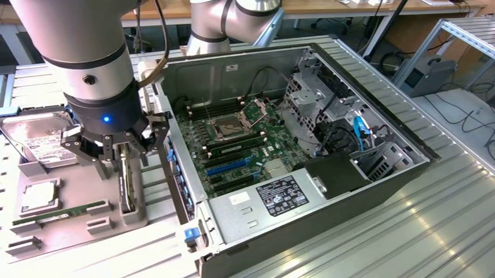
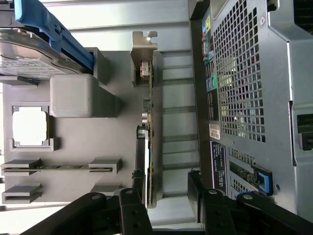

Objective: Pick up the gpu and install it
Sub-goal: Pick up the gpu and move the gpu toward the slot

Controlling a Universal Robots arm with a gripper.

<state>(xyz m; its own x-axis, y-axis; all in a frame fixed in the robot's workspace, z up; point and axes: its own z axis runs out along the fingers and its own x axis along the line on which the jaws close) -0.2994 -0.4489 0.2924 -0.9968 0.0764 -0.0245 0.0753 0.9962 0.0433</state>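
From my console, the black two-fingered gripper [image 1: 120,163] [image 2: 167,161] stands partly open and holds nothing. Its jaws straddle the near end of the gpu [image 1: 126,191] [image 2: 149,98], a thin flat card with a brownish board edge and a silvery metal end bracket [image 2: 144,49]. In the wrist view one finger [image 2: 141,147] lies just beside the card's face; whether it touches I cannot tell. The other finger [image 2: 194,188] stands apart across a clear gap.

The gpu stands on its long edge in a slot of the grey plastic parts holder [image 1: 77,237] [image 2: 98,147], unlifted.

In the exterior view, the same holder carries a boxy silver hard drive with a white label [image 1: 35,142] [image 2: 29,54] at about ten o'clock from the gripper. A square silvery processor chip [image 1: 39,198] [image 2: 29,126] sits at about eight o'clock. A narrow green memory stick [image 1: 62,213] [image 2: 49,167] lies on edge just below the chip.

At three o'clock from the gripper, just beside the holder, lies the open grey metal computer case [image 1: 371,191] [image 2: 254,98]. Its green motherboard [image 1: 247,139] is exposed. The silver-and-grey arm [image 1: 77,52] rises toward twelve o'clock. Everything rests on a slatted aluminium table [image 1: 402,243].
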